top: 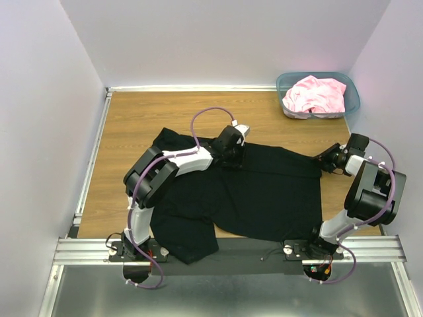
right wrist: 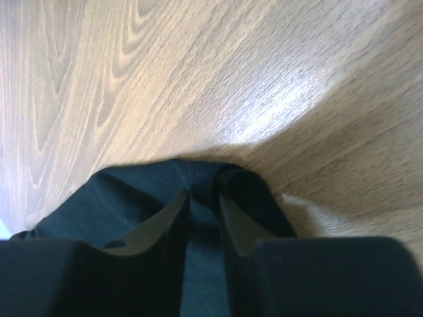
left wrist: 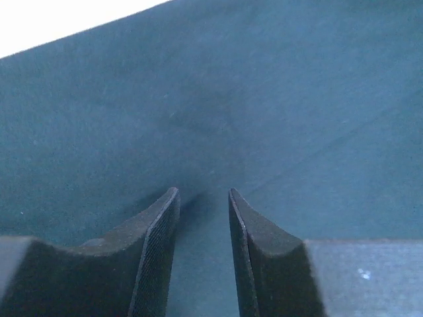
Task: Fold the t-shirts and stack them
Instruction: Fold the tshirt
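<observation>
The black shirt (top: pixel 264 191) lies spread on the table (top: pixel 132 119) for folding. At its far edge the left fingers (left wrist: pixel 158 251) stand narrowly apart over cloth; grip unclear. The right fingers (right wrist: pixel 162 221) pinch its far right corner, probably for a paired lift. The pink shirt (top: pixel 316 94) waits in the bin (top: pixel 352 96).

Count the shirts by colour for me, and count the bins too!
black t-shirt: 1
pink t-shirt: 1
teal bin: 1
Total: 3
</observation>
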Controlling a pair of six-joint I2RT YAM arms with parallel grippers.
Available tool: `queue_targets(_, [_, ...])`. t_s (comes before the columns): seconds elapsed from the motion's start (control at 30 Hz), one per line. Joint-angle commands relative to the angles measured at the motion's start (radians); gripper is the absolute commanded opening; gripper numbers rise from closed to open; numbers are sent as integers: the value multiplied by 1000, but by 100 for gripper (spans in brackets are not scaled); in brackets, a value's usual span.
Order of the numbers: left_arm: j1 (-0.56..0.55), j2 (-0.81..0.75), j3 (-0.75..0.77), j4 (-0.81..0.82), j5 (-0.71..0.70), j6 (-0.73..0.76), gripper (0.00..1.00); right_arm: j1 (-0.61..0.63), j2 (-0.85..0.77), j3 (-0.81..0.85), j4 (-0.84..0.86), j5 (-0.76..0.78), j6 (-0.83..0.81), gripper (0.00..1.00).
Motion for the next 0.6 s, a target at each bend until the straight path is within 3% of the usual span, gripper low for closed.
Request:
queue_targets(0.0, [1,42,-8,-8,0,3,43,-12,-20,0,12,-29,16,29])
queue_targets(0.1, [1,65,-8,-26,9,-10,41,-15,-22,2,12,-41,22,25])
queue_targets(0.33, [1,86,-26,-69,4,-23,35,-44,-25,18,10,-52,33,7])
queue_targets(0.57, [4,69,-74,-71,-7,-35,34,-92,1,69,9,-61,69,3])
